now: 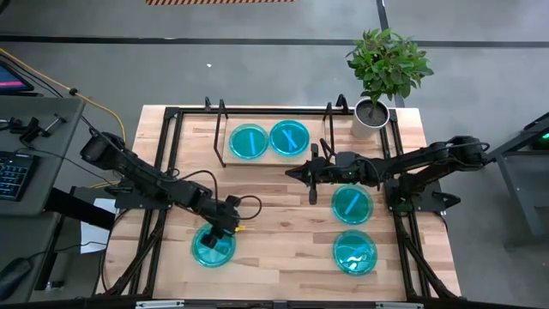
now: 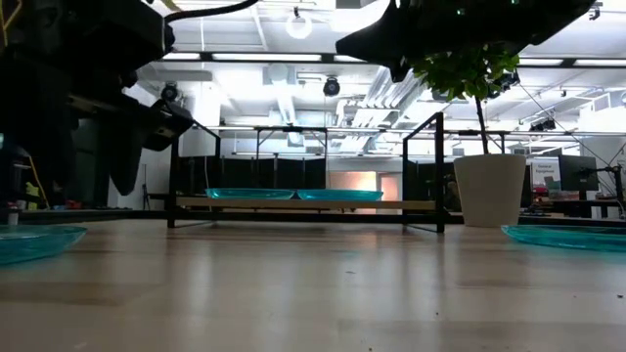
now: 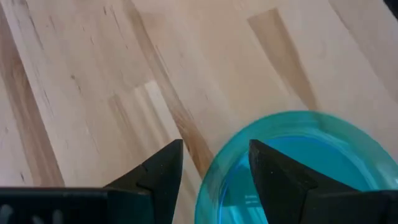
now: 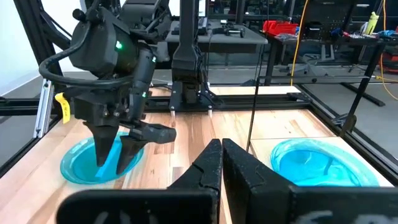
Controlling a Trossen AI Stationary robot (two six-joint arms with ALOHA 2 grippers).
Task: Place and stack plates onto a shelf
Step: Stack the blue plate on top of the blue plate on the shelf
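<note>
High view first: three plates (image 1: 249,140) (image 1: 289,136) already on the shelf (image 1: 225,160) at upper centre, two of them stacked, three more loose on the table (image 1: 283,232), lower left (image 1: 213,247), right of centre (image 1: 352,203) and lower right (image 1: 354,251); so roughly half done. Left gripper (image 1: 225,233) just above the lower-left plate near the table's front edge. Plenty of bare wood mid-frame for carrying. Left wrist view: jaws parted, above the plate rim (image 3: 211,180), not yet clamped. Right wrist view: right gripper (image 4: 221,163) pinched together, empty, hanging mid-table before the shelf.
</note>
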